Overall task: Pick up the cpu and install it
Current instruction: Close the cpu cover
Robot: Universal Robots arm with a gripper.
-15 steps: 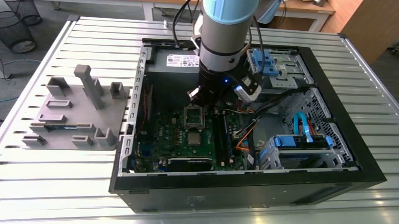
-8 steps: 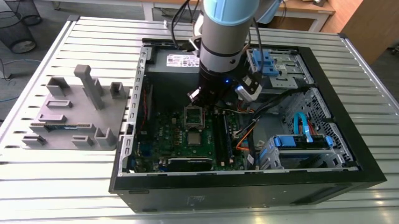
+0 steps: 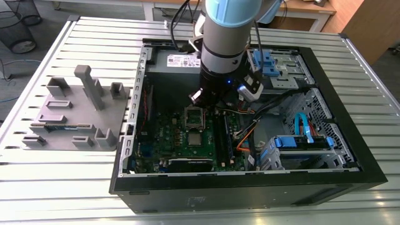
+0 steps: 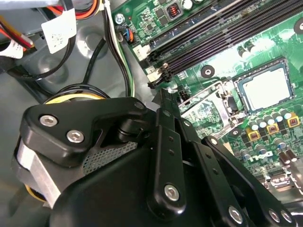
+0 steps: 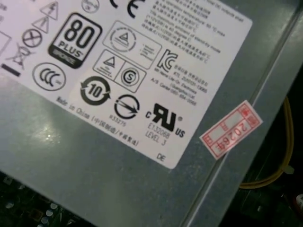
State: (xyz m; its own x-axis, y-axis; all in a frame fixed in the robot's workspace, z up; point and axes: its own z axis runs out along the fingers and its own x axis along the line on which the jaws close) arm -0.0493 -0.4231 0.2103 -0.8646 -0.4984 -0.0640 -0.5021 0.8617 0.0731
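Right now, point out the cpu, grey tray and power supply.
cpu (image 4: 262, 87): second wrist view, middle of silver top.
grey tray (image 3: 76, 116): exterior view, bare flat base.
power supply (image 5: 71, 161): first wrist view, bare metal casing.

Setting. A slatted metal table (image 3: 69, 197) of pale silver ribs spans the near ground under soft, even light. Beyond its far edge lies a grey floor (image 3: 47, 18), where a black wire-mesh waste basket (image 3: 18, 28) stands at the exterior view's left. Farther off is a wooden desk (image 3: 306, 8) on white legs, with an orange-brown wooden panel (image 3: 368, 23) at the exterior view's right.
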